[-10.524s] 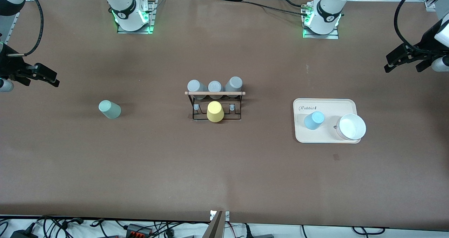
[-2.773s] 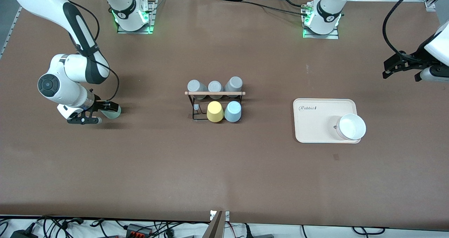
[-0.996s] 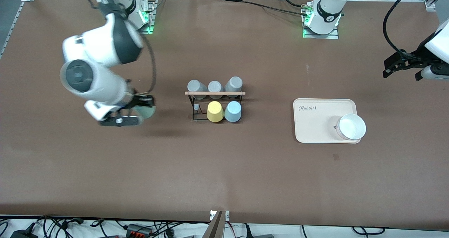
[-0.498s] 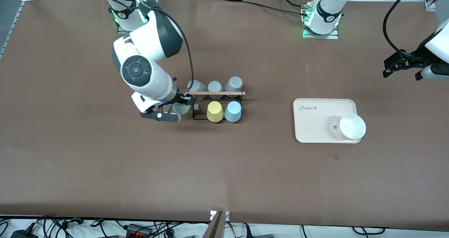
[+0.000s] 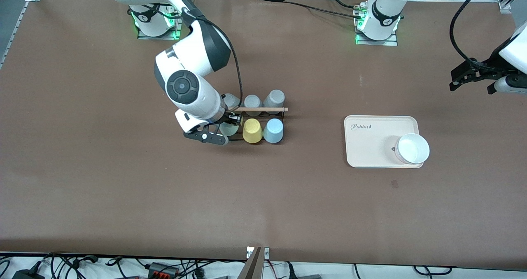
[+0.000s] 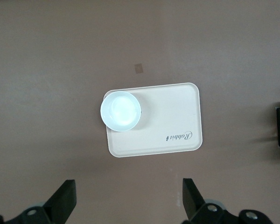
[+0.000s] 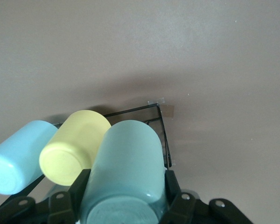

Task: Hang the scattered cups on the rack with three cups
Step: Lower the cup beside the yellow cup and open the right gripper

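While the left gripper [image 6: 126, 207] waits wide open above the beige tray [image 5: 370, 147], the right gripper [image 5: 222, 131] holds the mint cup [image 7: 123, 172] tight over the rack [image 5: 252, 124], at nine o'clock from the yellow cup [image 5: 252, 131]. The blue cup [image 5: 273, 130] sits at three o'clock. Bare table lies all around.

Broad brown table [image 5: 123, 196] under even light, tangled cables [image 5: 164, 266] along its near edge.
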